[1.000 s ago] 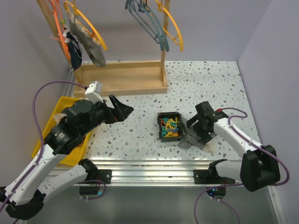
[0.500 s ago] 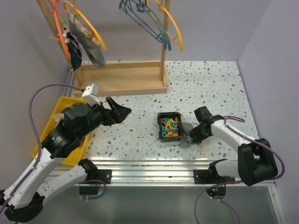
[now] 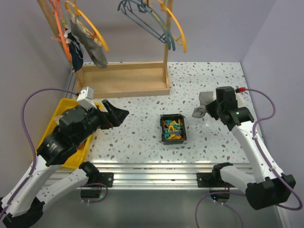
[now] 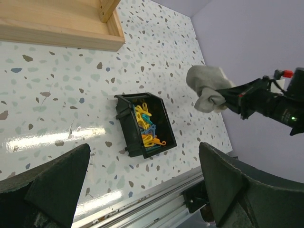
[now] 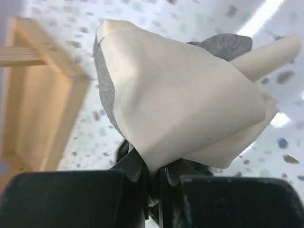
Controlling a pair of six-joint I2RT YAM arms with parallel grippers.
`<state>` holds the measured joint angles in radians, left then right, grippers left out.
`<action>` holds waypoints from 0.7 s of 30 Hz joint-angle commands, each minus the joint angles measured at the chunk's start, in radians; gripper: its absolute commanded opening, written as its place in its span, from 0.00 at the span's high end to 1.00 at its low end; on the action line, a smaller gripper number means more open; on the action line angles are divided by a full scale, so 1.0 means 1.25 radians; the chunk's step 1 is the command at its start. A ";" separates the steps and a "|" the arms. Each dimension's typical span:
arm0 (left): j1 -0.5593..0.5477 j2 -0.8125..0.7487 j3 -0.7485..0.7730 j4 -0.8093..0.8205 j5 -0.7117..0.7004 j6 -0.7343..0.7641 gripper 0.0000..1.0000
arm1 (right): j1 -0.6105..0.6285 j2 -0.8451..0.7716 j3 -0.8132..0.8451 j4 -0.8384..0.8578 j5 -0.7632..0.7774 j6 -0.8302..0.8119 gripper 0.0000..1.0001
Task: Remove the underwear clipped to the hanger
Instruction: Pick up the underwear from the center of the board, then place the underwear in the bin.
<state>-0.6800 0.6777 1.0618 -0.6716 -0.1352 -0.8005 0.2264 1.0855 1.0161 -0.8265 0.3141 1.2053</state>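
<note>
Right wrist: underwear (image 5: 180, 109) pinched between the right jaws; left jaws spread wide

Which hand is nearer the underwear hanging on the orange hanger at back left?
Left. The left hand is open, in front of the hanging underwear; the right hand is far to its right, shut on a grey pair.

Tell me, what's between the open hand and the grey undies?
A black box of clips sits on the table between the left gripper and the underwear that the right gripper holds. The top view shows it.
</note>
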 commanded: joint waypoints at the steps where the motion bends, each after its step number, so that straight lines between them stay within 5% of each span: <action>1: 0.004 0.005 0.027 -0.009 -0.013 0.005 0.00 | -0.001 -0.009 0.062 0.126 -0.089 -0.212 1.00; 8: 0.004 0.015 0.060 0.005 -0.011 0.102 0.00 | -0.001 0.069 0.121 0.180 -0.542 -0.352 1.00; 13: 0.004 0.112 0.076 0.027 0.213 0.249 0.00 | 0.020 0.079 0.082 0.311 -0.848 -0.348 1.00; 17: 0.004 0.203 0.058 0.083 0.427 0.304 0.00 | 0.087 0.106 0.093 0.354 -0.929 -0.341 1.00; 21: 0.003 0.215 0.037 0.191 0.498 0.324 0.00 | 0.157 0.135 0.093 0.379 -0.887 -0.300 1.00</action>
<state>-0.6792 0.9646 1.1076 -0.5808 0.3126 -0.4732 0.3756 1.2293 1.1152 -0.4389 -0.7189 0.8055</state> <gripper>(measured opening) 0.998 0.056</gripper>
